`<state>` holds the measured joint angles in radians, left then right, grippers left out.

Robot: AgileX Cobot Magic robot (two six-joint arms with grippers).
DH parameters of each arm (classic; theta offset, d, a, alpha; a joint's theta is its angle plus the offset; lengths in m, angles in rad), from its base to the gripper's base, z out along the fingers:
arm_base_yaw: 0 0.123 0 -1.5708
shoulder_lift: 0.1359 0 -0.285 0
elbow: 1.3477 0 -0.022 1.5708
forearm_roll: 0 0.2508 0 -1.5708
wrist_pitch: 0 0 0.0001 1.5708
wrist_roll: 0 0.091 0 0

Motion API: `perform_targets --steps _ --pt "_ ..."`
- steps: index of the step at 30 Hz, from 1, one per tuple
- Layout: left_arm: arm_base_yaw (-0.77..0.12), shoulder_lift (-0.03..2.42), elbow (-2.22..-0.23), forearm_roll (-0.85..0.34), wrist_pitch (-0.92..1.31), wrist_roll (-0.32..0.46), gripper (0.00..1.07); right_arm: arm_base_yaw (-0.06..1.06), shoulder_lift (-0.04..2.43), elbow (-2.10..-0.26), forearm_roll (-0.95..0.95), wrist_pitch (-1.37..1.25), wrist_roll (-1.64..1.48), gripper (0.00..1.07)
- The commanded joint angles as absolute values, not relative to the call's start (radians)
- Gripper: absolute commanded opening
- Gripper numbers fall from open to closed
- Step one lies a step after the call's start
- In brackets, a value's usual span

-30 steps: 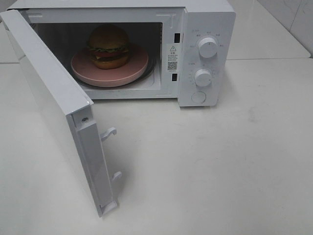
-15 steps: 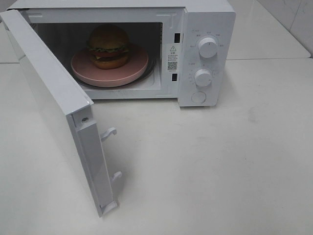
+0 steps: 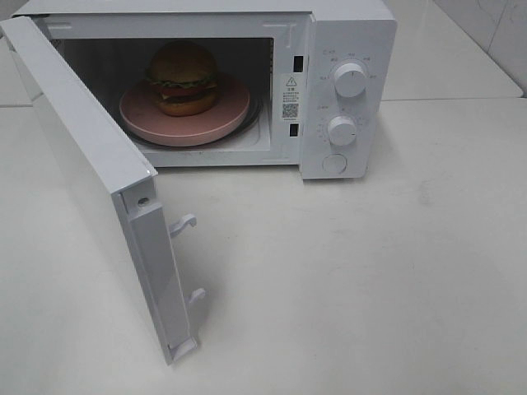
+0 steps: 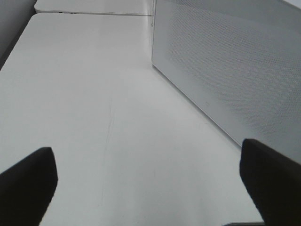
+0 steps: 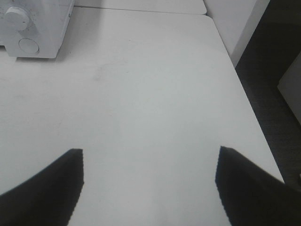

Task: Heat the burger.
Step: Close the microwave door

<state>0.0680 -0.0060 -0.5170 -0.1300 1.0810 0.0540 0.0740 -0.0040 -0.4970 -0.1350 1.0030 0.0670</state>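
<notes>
Nothing has shifted since the earlier frames. The burger [image 3: 183,78] sits upright on the pink plate [image 3: 229,113] inside the microwave [image 3: 350,37], bun crown up, stack axis vertical. The microwave's door [image 3: 82,156] hangs wide open, so nothing blocks the cavity. Off the microwave's left side, the left gripper [image 4: 146,188] is spread wide and empty over the white table [image 3: 370,271]. Off the dial side, the right gripper [image 5: 150,188] is likewise wide and empty.
</notes>
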Motion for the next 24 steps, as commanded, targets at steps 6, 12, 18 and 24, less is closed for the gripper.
perform_targets --steps 6,12,18,24 --pt "0.070 -0.011 -0.515 -0.137 1.068 0.054 0.98 0.067 -0.031 -0.497 -0.143 0.995 0.068 0.76" --pt "0.070 -0.011 -0.515 -0.136 1.068 0.054 0.98 0.067 -0.031 -0.497 -0.143 0.995 0.068 0.76" --pt "0.070 -0.011 -0.515 -0.136 1.068 0.054 0.98 0.067 -0.031 -0.497 -0.143 0.995 0.068 0.76" --pt "0.070 -0.011 -0.515 -0.136 1.068 0.054 0.98 0.067 -0.031 -0.497 -0.143 0.995 0.068 0.76"
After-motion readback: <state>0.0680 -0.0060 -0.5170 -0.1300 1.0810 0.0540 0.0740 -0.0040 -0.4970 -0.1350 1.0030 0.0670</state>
